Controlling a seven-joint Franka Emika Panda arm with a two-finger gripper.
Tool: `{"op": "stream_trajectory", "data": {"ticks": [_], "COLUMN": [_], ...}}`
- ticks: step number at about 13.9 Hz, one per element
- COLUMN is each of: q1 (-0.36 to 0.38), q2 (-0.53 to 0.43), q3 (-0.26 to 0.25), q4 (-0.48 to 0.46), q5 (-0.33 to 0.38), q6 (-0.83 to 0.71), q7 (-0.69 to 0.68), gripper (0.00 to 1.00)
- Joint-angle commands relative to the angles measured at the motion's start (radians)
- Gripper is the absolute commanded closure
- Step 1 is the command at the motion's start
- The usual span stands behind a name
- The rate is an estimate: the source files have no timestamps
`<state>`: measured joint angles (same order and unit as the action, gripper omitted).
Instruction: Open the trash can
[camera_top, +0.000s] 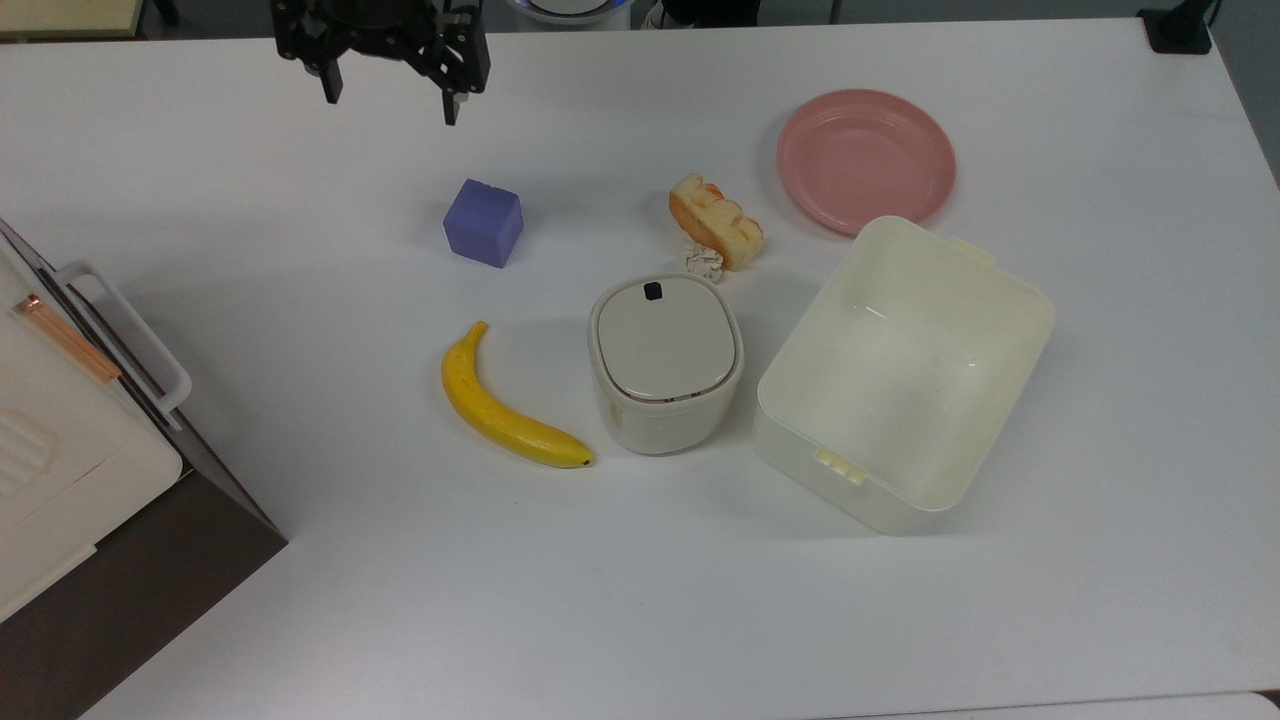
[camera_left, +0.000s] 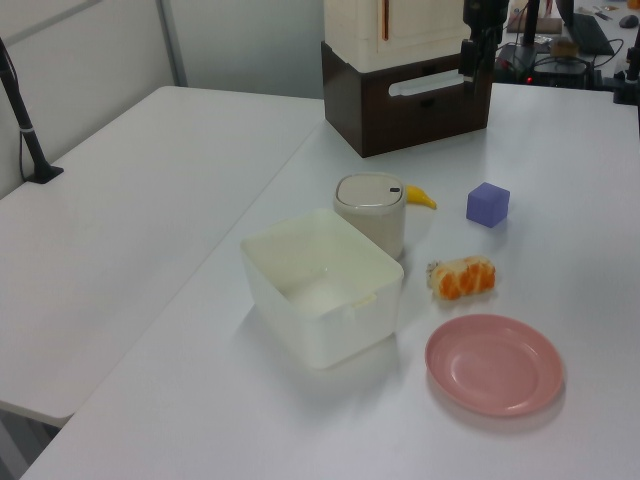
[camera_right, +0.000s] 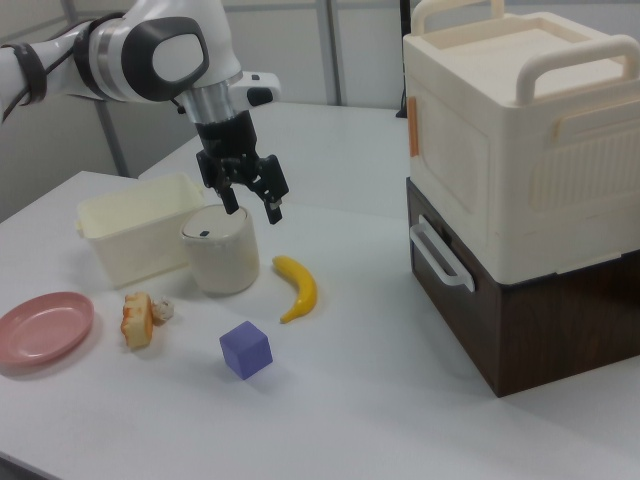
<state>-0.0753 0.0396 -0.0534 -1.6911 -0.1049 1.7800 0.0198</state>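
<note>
The trash can (camera_top: 665, 360) is a small beige rounded-square bin in the middle of the table. Its flat lid lies shut, and a small black square mark (camera_top: 652, 291) sits near the lid's far edge. The bin also shows in the left view (camera_left: 372, 210) and the right view (camera_right: 220, 250). My gripper (camera_top: 390, 100) hangs open and empty over the table's far edge, up and to the top view's left of the bin, beyond the purple cube (camera_top: 484, 222). In the right view the gripper (camera_right: 255, 210) hovers above the table with its fingers wide apart.
A banana (camera_top: 505, 410) lies just to the top view's left of the bin. A large cream lidless box (camera_top: 790, 455) stands close on the bin's right. A piece of bread (camera_top: 715, 222) and a pink plate (camera_top: 865, 158) lie behind them. A cream-and-brown cabinet stack (camera_top: 60, 450) fills the top view's left edge.
</note>
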Motion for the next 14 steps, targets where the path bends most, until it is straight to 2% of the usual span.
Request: {"op": "stream_trajectory", "data": {"ticks": [1, 14], "q1": [-0.003, -0.004], "q2": [0.009, 0.032], "q3": [0.001, 0.001], "q4": [0.025, 0.042], "q5": [0.011, 0.016], "q6": [-0.007, -0.004], "q7": [-0.006, -0.024], "gripper": [0.0, 0.0]}}
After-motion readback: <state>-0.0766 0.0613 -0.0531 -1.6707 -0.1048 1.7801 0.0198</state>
